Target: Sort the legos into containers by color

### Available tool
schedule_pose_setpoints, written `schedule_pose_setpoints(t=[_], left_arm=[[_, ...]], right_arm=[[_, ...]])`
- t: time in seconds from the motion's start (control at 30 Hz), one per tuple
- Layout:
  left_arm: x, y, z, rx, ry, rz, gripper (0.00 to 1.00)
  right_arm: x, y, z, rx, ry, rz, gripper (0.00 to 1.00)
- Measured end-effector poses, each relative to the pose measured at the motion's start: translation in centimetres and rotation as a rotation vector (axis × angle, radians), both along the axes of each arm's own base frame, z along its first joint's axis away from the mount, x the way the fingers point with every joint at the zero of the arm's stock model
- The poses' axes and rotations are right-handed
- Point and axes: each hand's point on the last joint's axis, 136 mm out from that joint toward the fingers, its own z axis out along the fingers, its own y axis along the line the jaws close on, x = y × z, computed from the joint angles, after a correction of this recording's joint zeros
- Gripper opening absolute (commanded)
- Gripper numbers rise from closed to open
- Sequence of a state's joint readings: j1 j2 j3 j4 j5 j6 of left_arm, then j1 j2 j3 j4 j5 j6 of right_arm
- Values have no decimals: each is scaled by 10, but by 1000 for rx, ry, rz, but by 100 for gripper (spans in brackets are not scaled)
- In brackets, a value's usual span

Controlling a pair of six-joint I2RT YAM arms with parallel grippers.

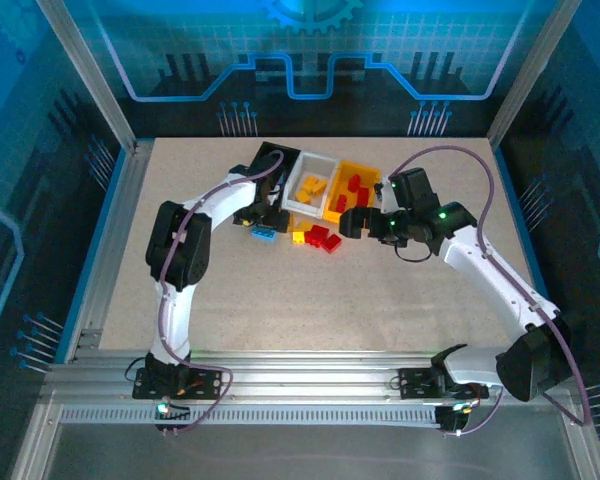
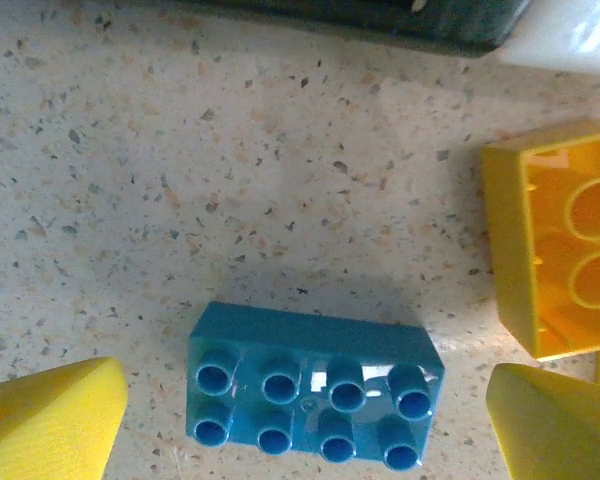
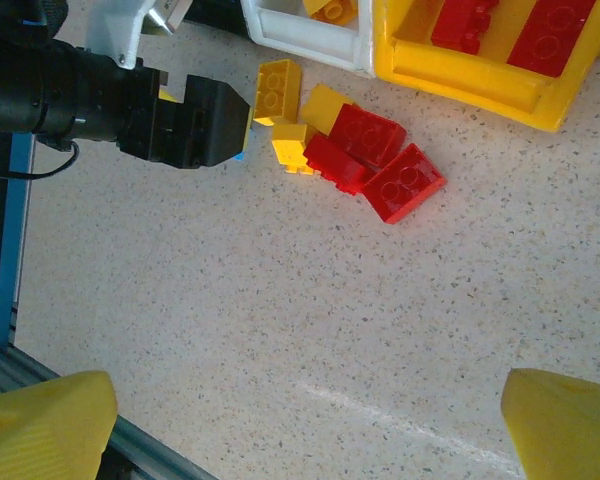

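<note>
Sorting is being judged partly done: red legos [image 3: 555, 30] are being kept in the yellow bin [image 3: 470, 85], yellow ones [image 1: 313, 187] in the white bin [image 3: 310, 40]. A blue brick [image 2: 310, 385], being straddled by the spread left gripper [image 2: 302, 420], and loose red bricks [image 3: 390, 165] and yellow bricks [image 3: 280, 90] are being left on the table [image 3: 230, 330]. The right gripper [image 3: 305, 425] is being held spread, empty.

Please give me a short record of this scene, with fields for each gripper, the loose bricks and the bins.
left gripper: open, over the blue brick
right gripper: open, holding nothing
on table: blue brick, loose yellow bricks, loose red bricks
white bin: yellow bricks inside
yellow bin: red bricks inside
black bin: contents cannot be told
</note>
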State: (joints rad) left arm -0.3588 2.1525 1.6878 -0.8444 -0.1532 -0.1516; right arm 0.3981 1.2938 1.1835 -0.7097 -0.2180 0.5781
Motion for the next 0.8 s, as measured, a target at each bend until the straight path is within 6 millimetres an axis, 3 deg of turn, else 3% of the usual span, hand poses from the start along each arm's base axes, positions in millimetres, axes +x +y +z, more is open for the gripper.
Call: schedule_pose_setpoints(t=[0.2,0.43,0.57,0.8], left_arm=[[-2,1,-7,5,14,1,90],[-5,2,-15,11,32,3,81],[-6,0,-22,1,40,5,70],[-8,0,-21,-19,15,21,62]], right_arm=[[0,0,0,0,1,-1,100],[-1,-1,-4,-1,9,-4,100],[-3,-2,-1,2,0,-9,100],[-8,-4,-2,7,2,-15,100]])
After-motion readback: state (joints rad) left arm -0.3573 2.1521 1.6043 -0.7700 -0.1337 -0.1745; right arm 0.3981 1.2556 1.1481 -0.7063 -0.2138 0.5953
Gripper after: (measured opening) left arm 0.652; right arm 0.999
